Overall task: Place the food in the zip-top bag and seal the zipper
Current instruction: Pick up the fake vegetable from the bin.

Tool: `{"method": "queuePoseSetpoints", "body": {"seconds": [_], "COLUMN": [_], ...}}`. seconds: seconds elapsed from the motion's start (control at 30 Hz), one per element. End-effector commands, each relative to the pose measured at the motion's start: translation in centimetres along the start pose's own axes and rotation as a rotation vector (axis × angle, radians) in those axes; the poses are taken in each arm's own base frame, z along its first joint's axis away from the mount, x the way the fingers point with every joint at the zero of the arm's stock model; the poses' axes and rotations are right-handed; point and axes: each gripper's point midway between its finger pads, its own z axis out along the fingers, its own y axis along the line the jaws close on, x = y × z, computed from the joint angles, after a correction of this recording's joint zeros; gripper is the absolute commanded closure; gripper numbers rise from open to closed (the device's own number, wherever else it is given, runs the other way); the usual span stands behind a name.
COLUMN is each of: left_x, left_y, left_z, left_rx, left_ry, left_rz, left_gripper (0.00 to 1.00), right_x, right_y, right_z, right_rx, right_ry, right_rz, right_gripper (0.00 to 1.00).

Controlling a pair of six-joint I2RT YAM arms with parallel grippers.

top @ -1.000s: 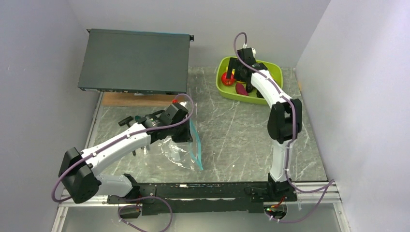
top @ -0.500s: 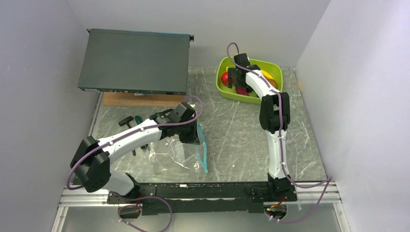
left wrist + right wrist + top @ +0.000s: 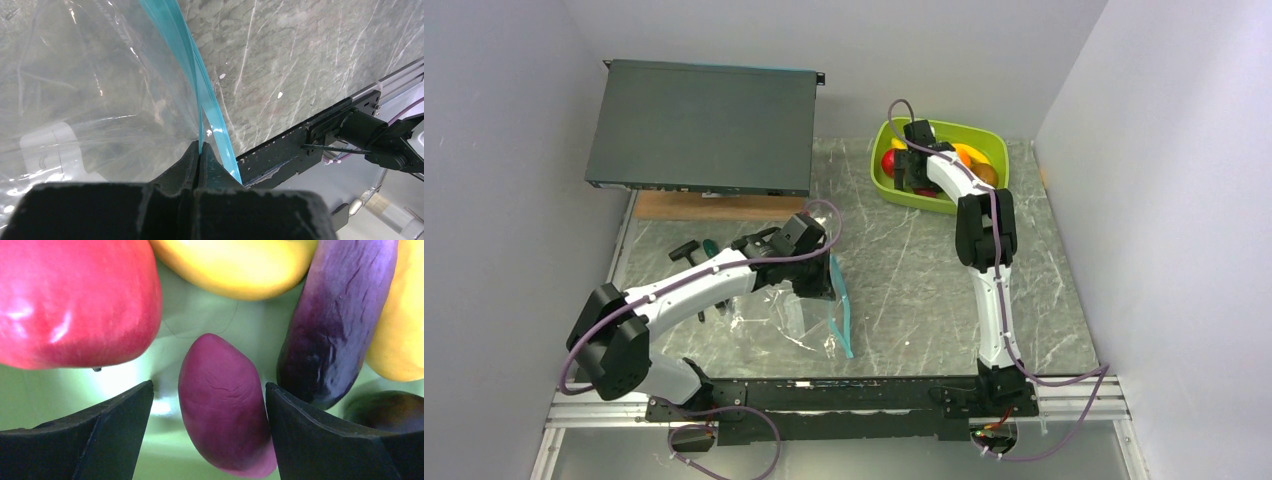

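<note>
Left gripper [image 3: 200,156]: we find its jaws pressed together with no gap, pinching one edge of the teal zipper [image 3: 186,65] partway along the strip. From that pinch the strip runs on both ways across the table [image 3: 924,270]. The clear bag [image 3: 75,90] spreads crumpled to one side of the strip. In the top view the bag [image 3: 774,318] lies on the table's near left part, beside the left arm, well apart from the food.

Right gripper [image 3: 209,387]: we find it spread wide and low inside the green tub [image 3: 996,140] at the far right of the table. Nothing is clamped. A plum-coloured piece [image 3: 222,405] lies between the two fingers – close against one finger, with a clear gap to the other.

Around that piece in the tub we note a red apple [image 3: 75,300], a yellow banana [image 3: 235,265] and a purple eggplant [image 3: 335,325]. None of the food is in the bag.
</note>
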Motion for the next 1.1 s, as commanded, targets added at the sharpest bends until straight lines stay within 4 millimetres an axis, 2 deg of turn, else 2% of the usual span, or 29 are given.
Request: {"method": "queuePoseSetpoints", "body": {"seconds": [0.0,0.13,0.2,0.3,0.37,0.5,0.63,0.77,0.83,0.9,1.0,1.07], "left_x": [-0.9,-0.9,-0.8,-0.4,-0.3,-0.4,-0.5,-0.5,-0.6,-0.7,-0.9,-1.0], "left_y": [-1.3,-1.3,-1.2,-0.9,-0.8,-0.7,-0.4,-0.7,-0.7,-0.8,-1.0,-1.1], "left_z": [-1.2,-1.7,-1.7,-1.7,-1.8,-1.9,-1.9,-1.9,-1.9,-2.0,-2.3,-2.6], "left_rx": [0.06,0.062,0.06,0.055,0.056,0.047,0.035,0.049,0.052,0.06,0.074,0.084], "left_ry": [-0.047,-0.059,-0.057,-0.05,-0.05,-0.056,-0.054,-0.057,-0.058,-0.063,-0.074,-0.076], "left_rz": [0.007,0.008,0.009,0.007,0.006,0.016,0.023,0.026,0.027,0.026,0.025,0.025], "left_gripper": [1.0,1.0,1.0,1.0,1.0,1.0,1.0,1.0,1.0,1.0,1.0,1.0], "right_x": [-2.4,-3.7,-4.9,-7.2,-8.1,-8.5,-8.5,-6.8,-5.9,-4.1,-0.3,2.4], "right_y": [-0.4,-0.8,-1.1,-0.8,-0.7,-1.5,-1.5,0.5,1.6,3.7,8.5,9.8], "right_z": [0.3,-0.2,-1.6,-4.9,-6.6,-9.4,-12.2,-15.8,-18.8,-21.2,-25.8,-27.8], "right_rx": [0.025,0.058,0.06,0.007,-0.015,-0.007,-0.051,-0.227,-0.351,-0.53,-0.95,-1.101], "right_ry": [-0.084,-0.123,-0.152,-0.229,-0.262,-0.288,-0.328,-0.344,-0.383,-0.394,-0.401,-0.363], "right_rz": [0.003,0.012,0.022,0.032,0.035,0.066,0.108,0.18,0.233,0.291,0.3,0.328], "right_gripper": [0.17,0.26,0.33,0.47,0.6,0.86,1.0,1.0,1.0,1.0,1.0,1.0]}}
